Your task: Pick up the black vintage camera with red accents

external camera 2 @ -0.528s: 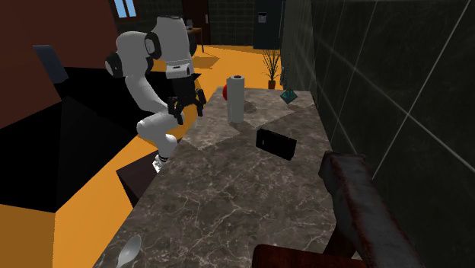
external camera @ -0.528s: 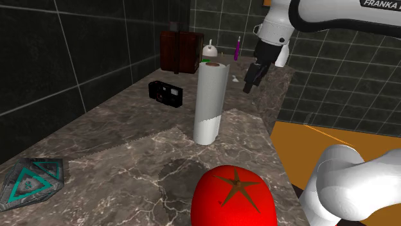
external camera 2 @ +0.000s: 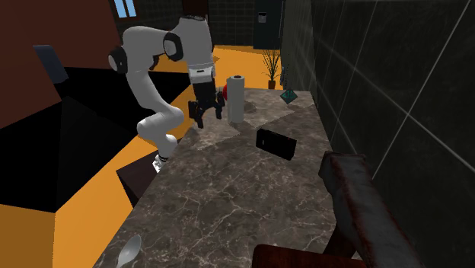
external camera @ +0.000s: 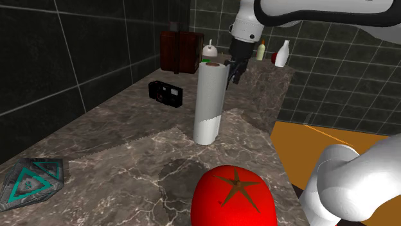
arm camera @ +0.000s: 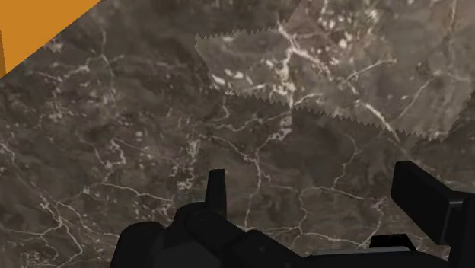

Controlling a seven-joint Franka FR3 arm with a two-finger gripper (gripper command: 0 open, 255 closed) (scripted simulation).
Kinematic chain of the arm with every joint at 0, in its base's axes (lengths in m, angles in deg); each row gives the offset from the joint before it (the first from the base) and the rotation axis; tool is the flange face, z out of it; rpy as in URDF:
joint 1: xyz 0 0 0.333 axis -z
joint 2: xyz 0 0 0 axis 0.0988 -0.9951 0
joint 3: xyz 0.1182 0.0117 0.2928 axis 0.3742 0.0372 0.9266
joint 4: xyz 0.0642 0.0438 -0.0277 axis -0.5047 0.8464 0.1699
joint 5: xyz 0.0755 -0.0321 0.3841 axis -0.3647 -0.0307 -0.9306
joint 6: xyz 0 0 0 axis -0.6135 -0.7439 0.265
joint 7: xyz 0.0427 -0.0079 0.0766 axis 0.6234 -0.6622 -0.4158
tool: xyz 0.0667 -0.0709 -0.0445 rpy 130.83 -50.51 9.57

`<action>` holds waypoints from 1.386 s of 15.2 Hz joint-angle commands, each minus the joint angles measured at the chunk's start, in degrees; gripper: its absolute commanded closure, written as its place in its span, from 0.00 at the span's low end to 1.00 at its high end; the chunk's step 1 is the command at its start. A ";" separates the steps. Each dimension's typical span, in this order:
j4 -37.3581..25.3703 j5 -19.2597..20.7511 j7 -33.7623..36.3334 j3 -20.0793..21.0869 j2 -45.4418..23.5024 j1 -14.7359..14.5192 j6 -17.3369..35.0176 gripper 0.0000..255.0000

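Note:
The black camera [external camera: 166,94] rests on the marble counter near the dark tiled wall, left of the paper roll in the shoulder view. In the second exterior view the camera [external camera 2: 275,143] lies mid-counter, to the right of and nearer than the roll. My gripper [external camera: 232,70] hangs above the counter just behind the roll's top, well to the right of the camera. The second exterior view puts the gripper [external camera 2: 206,113] left of the roll. In the wrist view the gripper [arm camera: 320,209] is open, fingers [arm camera: 217,194] apart over bare marble.
A tall white paper roll [external camera: 211,103] stands between gripper and camera. A big red tomato [external camera: 235,196] sits at the near edge. A dark wooden box [external camera: 178,51], bottles [external camera: 281,54] and a teal patterned object [external camera: 29,183] also occupy the counter. A spoon [external camera 2: 129,251] lies far off.
The arm has swung to the shoulder view's left, carrying the gripper from the counter's right edge to just behind the paper roll. The camera has not moved.

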 commanded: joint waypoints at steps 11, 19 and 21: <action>-25.45 -4.03 4.94 3.81 -27.92 -2.87 -1.87 0.00; -46.69 -4.96 7.58 5.43 -46.03 -4.67 -7.19 0.00; -44.27 -5.01 7.46 5.42 -45.44 -4.64 -5.37 0.00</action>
